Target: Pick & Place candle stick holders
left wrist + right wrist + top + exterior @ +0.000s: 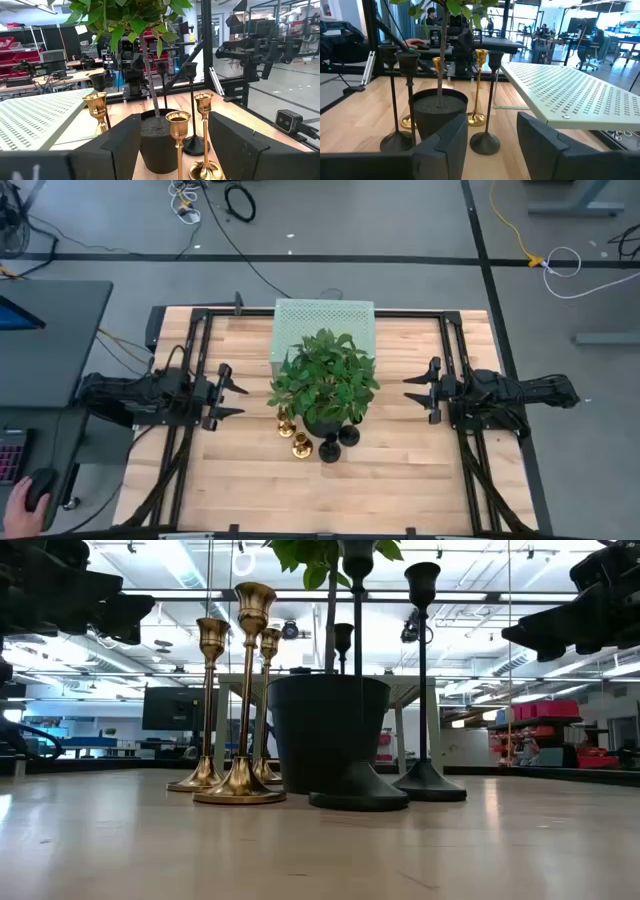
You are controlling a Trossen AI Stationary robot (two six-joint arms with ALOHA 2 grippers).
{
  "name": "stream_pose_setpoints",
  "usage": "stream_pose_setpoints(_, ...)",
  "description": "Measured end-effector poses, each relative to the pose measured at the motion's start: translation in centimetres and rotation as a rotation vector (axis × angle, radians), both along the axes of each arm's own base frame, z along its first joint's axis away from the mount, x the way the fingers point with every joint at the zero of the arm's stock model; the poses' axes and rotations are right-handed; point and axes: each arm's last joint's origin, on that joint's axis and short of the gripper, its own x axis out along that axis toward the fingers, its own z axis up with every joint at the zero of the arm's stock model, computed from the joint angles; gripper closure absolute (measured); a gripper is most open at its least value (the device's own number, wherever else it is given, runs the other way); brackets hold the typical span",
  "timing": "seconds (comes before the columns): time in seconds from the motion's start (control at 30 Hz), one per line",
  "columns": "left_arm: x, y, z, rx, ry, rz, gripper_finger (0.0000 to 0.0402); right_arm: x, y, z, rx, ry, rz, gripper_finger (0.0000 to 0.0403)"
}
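Three gold candle stick holders (292,434) and three black ones (338,442) stand upright on their round bases on the wooden table, around a leafy plant in a black pot (322,385). The low view shows the gold ones (243,690) on the left and the black ones (421,680) on the right of the pot (325,730). My left gripper (232,393) is open and empty to the left of the group; its wrist view shows gold holders (178,131) ahead. My right gripper (415,390) is open and empty to the right; black holders (491,100) stand ahead of it.
A pale green perforated tray (324,320) lies at the table's far edge behind the plant. The plant's leaves overhang the holders. Black frame rails (185,470) run along both sides of the table. A person's hand (22,500) rests on a mouse at a desk on the left.
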Motion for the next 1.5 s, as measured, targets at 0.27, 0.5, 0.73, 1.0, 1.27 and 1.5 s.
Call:
stream_pose_setpoints(0.27, 0.0, 0.0, 0.0, 0.0, -0.001, 0.0, 0.017, 0.0, 0.0, 0.0, 0.0, 0.0, 0.0, 0.0231)
stream_pose_setpoints(0.5, 0.0, 0.0, 0.0, 0.0, 0.0, 0.0, 0.017, 0.0, 0.0, 0.0, 0.0, 0.0, 0.0, 0.0231)
stream_pose_setpoints(0.73, 0.0, 0.0, 0.0, 0.0, 0.0, 0.0, 0.017, 0.0, 0.0, 0.0, 0.0, 0.0, 0.0, 0.0231)
stream_pose_setpoints(1.0, 0.0, 0.0, 0.0, 0.0, 0.0, 0.0, 0.017, 0.0, 0.0, 0.0, 0.0, 0.0, 0.0, 0.0231)
stream_pose_setpoints(1.27, 0.0, 0.05, 0.05, 0.047, -0.012, 0.021, 0.017, 0.0, 0.0, 0.0, 0.0, 0.0, -0.001, 0.0231)
stream_pose_setpoints(1.5, 0.01, 0.11, 0.06, 0.073, -0.017, 0.044, 0.017, 0.0, 0.0, 0.0, 0.0, 0.0, 0.0, 0.0231)
